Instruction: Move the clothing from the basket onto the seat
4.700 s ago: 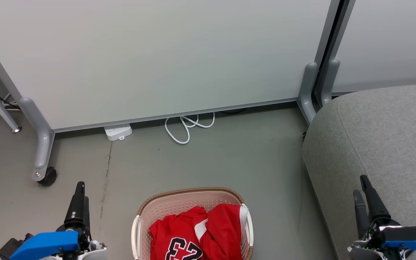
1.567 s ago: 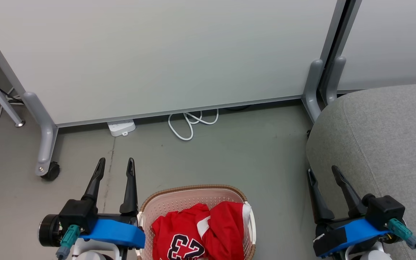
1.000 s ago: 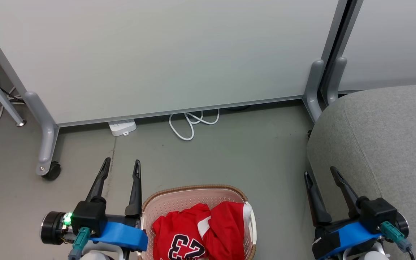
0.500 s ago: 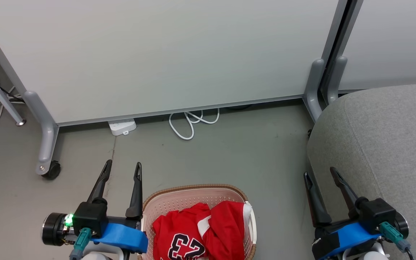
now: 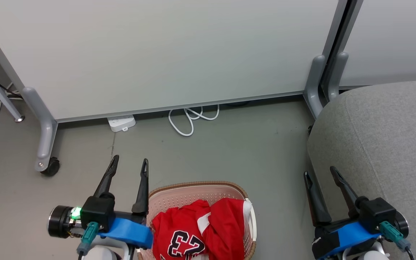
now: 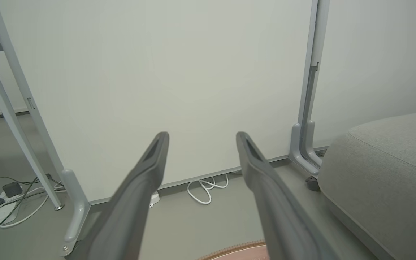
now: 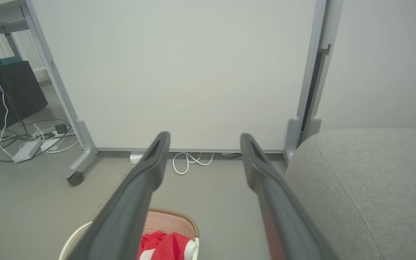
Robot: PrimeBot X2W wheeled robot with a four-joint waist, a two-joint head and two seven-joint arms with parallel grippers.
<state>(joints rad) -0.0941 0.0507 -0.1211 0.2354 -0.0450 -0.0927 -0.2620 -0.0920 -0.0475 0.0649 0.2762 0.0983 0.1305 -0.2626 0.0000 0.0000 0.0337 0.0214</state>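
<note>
Red clothing [image 5: 202, 233], a jersey with a black "23" and a piece with white trim, lies bunched in the pink basket [image 5: 197, 188] at the bottom centre of the head view. The basket [image 7: 179, 218] and clothing [image 7: 166, 245] also show low in the right wrist view. The grey seat [image 5: 385, 137] fills the right side. My left gripper [image 5: 129, 163] hangs open just left of the basket's rim, fingers pointing away. My right gripper [image 5: 320, 172] is open beside the seat's front edge, nothing between its fingers. The seat [image 6: 385, 173] also lies at the right of the left wrist view.
A white partition panel [image 5: 157, 54] on grey legs with a castor [image 5: 50, 167] stands behind. A white cable loop [image 5: 188, 121] and a power strip [image 5: 121, 122] lie on the floor at its base. More cables [image 7: 24, 144] lie at far left.
My left gripper has shifted a little to the right and forward, closer to the basket's rim. The camera has tipped slightly. The right gripper has hardly moved.
</note>
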